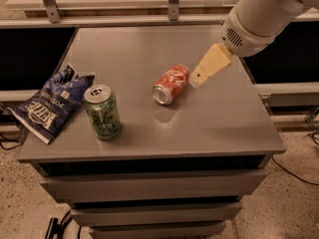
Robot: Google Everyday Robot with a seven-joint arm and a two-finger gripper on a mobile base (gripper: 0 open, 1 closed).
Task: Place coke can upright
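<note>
Lying just beside the tool (197, 78), whose grip state I cannot tell, the coke can (171, 84) could roll away if nudged sideways.

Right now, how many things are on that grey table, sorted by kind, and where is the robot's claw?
Drink cans: 2 (coke can on its side, green can upright)
Chip bags: 1 (blue chip bag)
Total: 3
The gripper is close beside the coke can.
</note>
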